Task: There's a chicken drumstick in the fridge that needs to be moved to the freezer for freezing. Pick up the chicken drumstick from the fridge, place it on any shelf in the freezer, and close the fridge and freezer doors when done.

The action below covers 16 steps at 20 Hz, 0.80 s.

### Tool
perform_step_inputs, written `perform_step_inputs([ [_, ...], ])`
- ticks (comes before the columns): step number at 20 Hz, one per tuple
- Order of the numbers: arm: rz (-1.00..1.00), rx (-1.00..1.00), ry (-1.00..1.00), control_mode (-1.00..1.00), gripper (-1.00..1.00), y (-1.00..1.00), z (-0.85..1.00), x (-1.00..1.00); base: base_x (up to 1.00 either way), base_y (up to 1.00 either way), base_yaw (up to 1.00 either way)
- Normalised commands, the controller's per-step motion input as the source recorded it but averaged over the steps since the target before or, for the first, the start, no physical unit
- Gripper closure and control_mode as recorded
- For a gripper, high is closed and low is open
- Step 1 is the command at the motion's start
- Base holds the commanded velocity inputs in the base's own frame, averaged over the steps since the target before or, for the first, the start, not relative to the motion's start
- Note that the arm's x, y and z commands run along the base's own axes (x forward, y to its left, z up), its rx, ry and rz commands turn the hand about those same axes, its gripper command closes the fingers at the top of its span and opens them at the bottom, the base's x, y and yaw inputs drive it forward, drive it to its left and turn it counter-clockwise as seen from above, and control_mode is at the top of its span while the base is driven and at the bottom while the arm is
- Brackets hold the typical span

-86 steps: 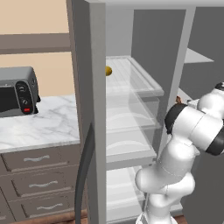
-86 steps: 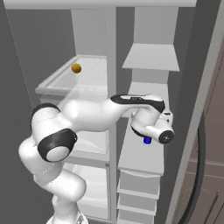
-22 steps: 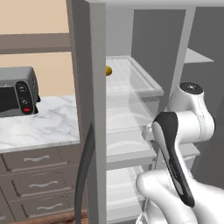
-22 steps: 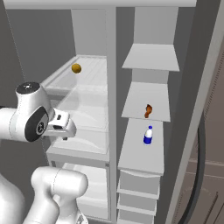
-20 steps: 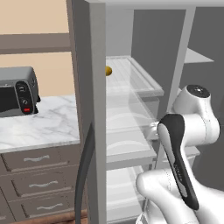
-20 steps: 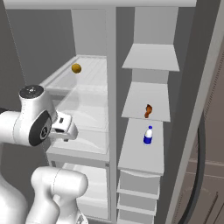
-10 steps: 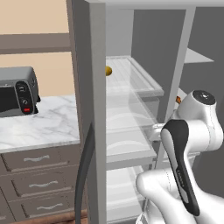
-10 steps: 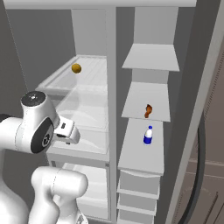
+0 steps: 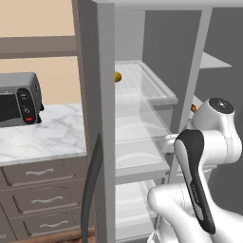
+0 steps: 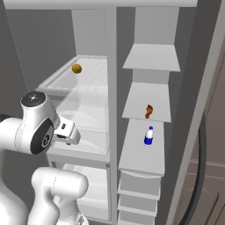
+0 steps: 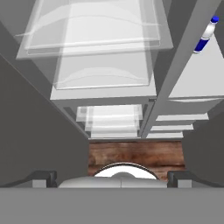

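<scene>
Chicken drumstick (image 10: pixel 149 111) lies on a solid pale grey shelf (image 10: pixel 156 115) of the freezer (image 10: pixel 151 61), the narrow right-hand compartment, one shelf above a small blue-and-white bottle (image 10: pixel 149 136). Both compartments stand open. The fridge (image 10: pixel 83 92), the wider compartment on the left, has clear glass shelves and clear drawers, and a round yellow fruit (image 10: pixel 76 68) sits near the back of its upper glass shelf. The fridge door (image 9: pixel 95 118) stands swung out at the left, edge-on to the left base camera, its dark curved handle (image 9: pixel 92 182) hanging low. Beyond it a marble countertop (image 9: pixel 42 135) carries a grey toaster oven (image 9: pixel 19 98). The white arm is folded in front of the fridge, well apart from the drumstick. The tool (image 11: pixel 111 177) points down toward the wooden floor (image 11: pixel 133 153) below the drawers, its fingers spread wide and holding nothing.
</scene>
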Motion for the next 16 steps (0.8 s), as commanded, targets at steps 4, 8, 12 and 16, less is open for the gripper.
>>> perform_step_inputs([
  [4,0.00,0.00,0.00,-1.00,-1.00,0.00,0.00,0.00,0.00,0.00,0.00],
  [8,0.00,0.00,0.00,1.00,-1.00,0.00,0.00,0.00,-0.10,-0.09,-0.02],
  [12,0.00,0.00,0.00,1.00,-1.00,0.00,0.00,0.00,-0.14,-0.18,-0.07],
  [16,0.00,0.00,0.00,1.00,-1.00,0.00,0.00,0.00,-0.08,-0.34,-0.02],
])
